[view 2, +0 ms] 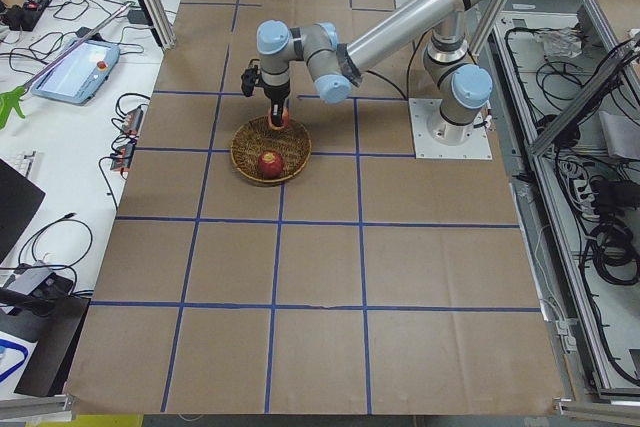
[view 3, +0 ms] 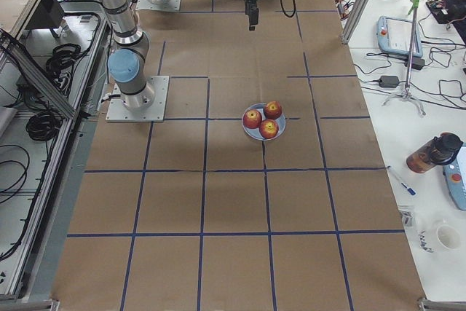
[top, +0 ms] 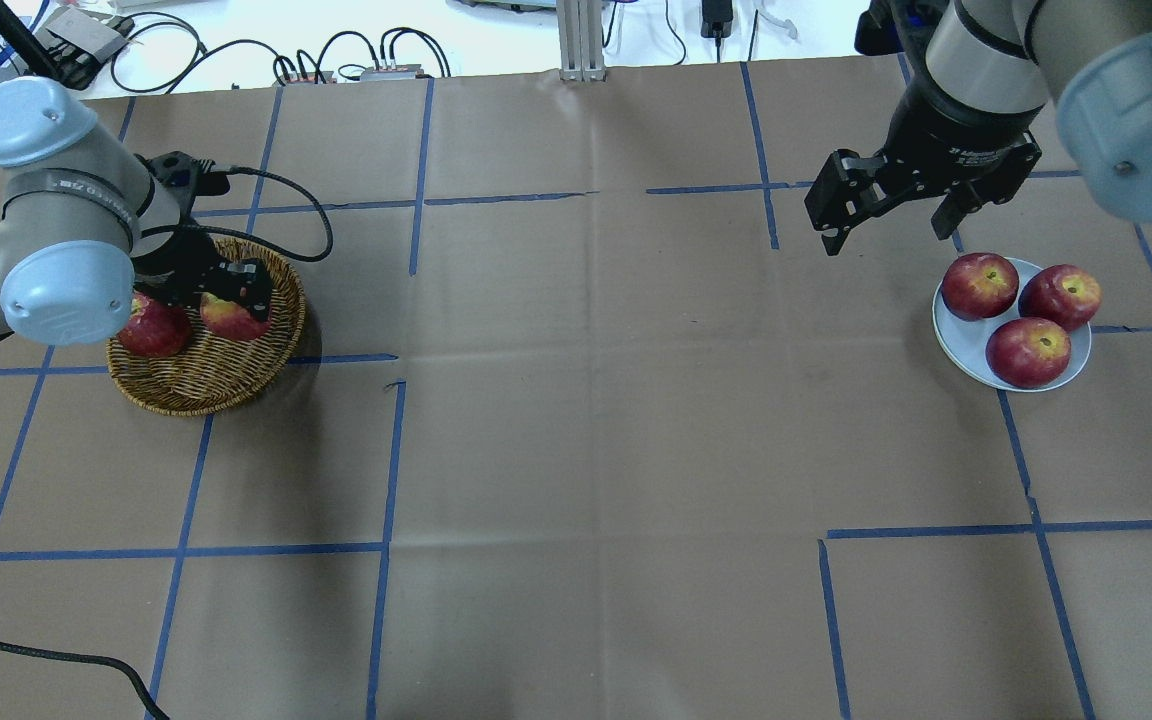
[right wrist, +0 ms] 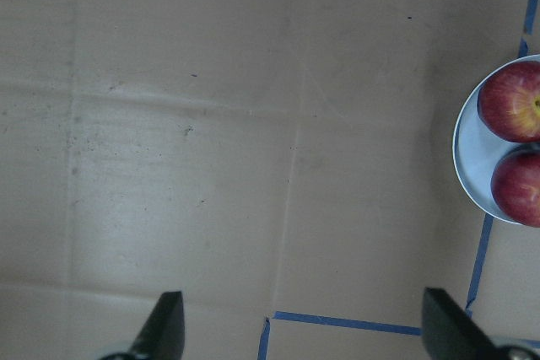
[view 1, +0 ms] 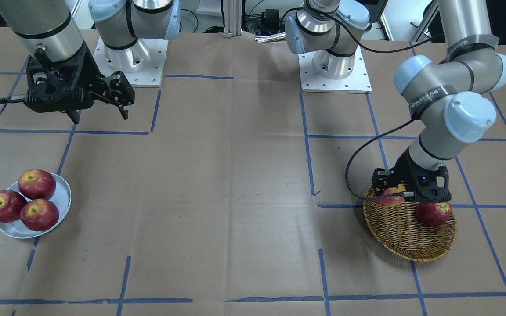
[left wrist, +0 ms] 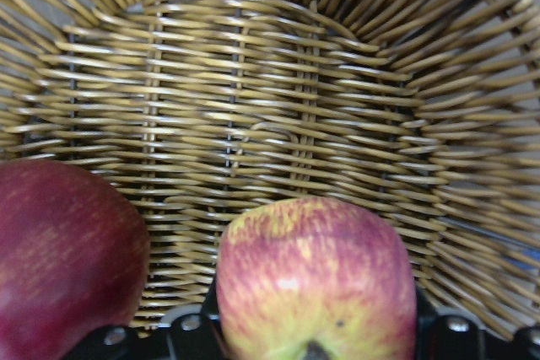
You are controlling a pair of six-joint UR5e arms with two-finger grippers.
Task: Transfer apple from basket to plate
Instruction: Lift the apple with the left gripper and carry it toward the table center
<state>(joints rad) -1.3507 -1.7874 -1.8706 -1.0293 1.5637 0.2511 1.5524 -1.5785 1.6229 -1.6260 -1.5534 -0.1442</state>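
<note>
The paler apple [left wrist: 316, 280], pinkish-red with yellow patches, sits in the wicker basket [top: 206, 375] at the table's left. My left gripper [top: 236, 298] is down in the basket with a finger on each side of this apple and is shut on it. The apple also shows in the front view [view 1: 391, 196] under the gripper [view 1: 397, 192]. The white-grey plate [top: 966, 345] lies at the far right with three red apples on it. My right gripper [top: 886, 238] hangs open and empty above the table, just beyond the plate.
A dark-red apple [top: 151, 328] lies in the basket beside the held one and also shows in the left wrist view [left wrist: 67, 259]. Blue tape lines cross the brown paper tabletop. The left arm's cable loops behind the basket.
</note>
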